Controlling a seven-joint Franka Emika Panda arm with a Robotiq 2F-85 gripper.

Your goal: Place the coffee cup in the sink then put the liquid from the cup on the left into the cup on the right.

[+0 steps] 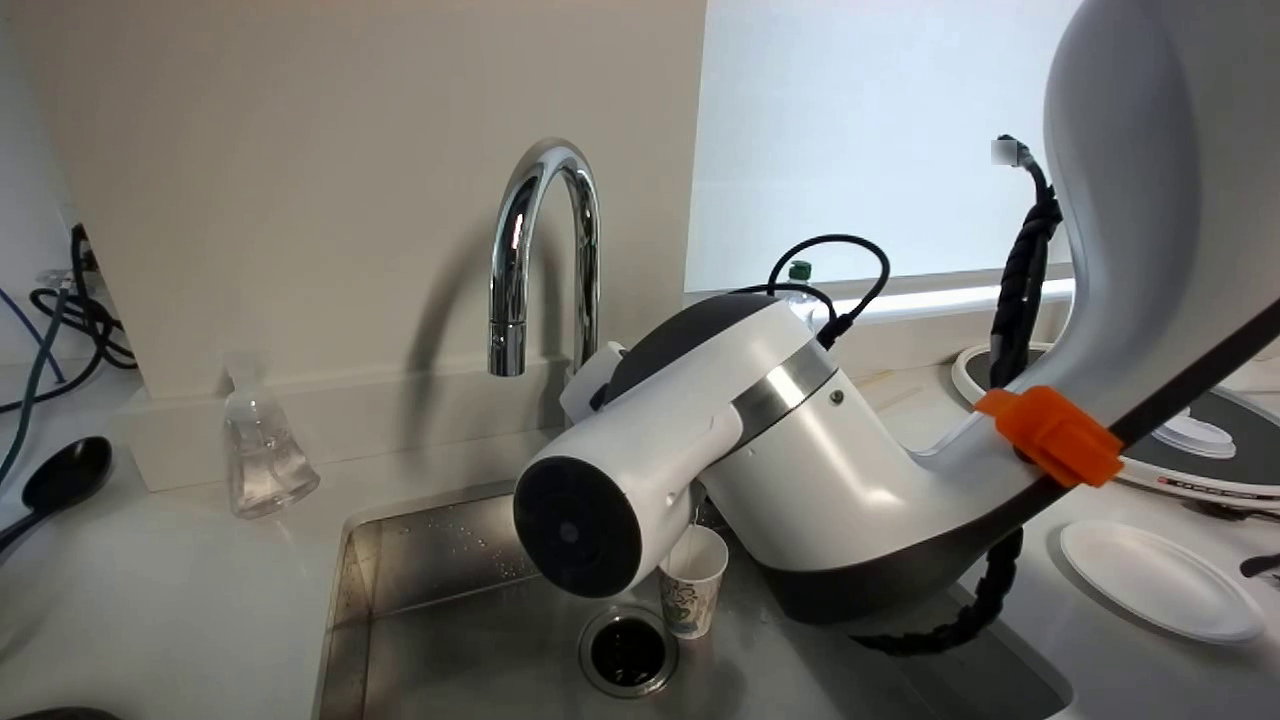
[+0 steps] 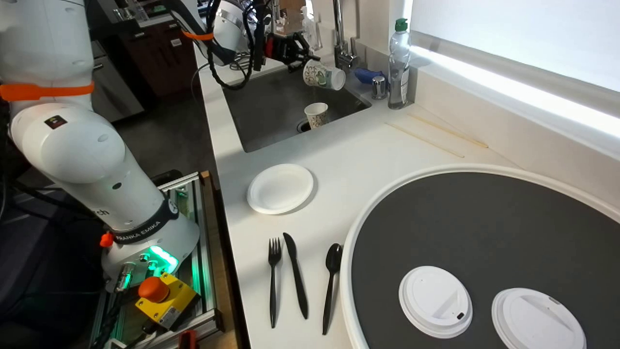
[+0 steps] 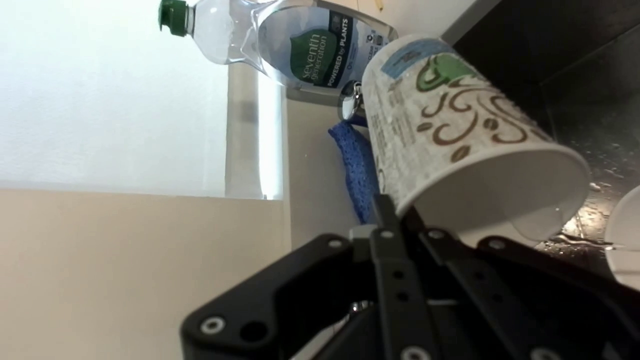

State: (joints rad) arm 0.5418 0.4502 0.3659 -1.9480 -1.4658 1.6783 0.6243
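My gripper (image 3: 398, 216) is shut on the rim wall of a patterned paper cup (image 3: 450, 115), which also shows in an exterior view (image 2: 323, 76). The held cup is tipped, mouth downward at an angle, over the sink (image 2: 264, 104); the sink shows in both exterior views (image 1: 440, 660). A thin stream of liquid (image 3: 582, 241) runs from its mouth to a second paper cup (image 3: 625, 240). That cup stands upright in the sink beside the drain (image 1: 627, 652) in both exterior views (image 1: 692, 590) (image 2: 316, 116). The arm hides the gripper and held cup in an exterior view.
The arched chrome tap (image 1: 510, 260) rises behind the sink. A dish soap bottle (image 2: 399, 68) and a blue sponge (image 2: 367, 75) stand beside the sink. A white plate (image 2: 280, 189), black cutlery (image 2: 295, 276) and cup lids (image 2: 436, 300) lie farther off.
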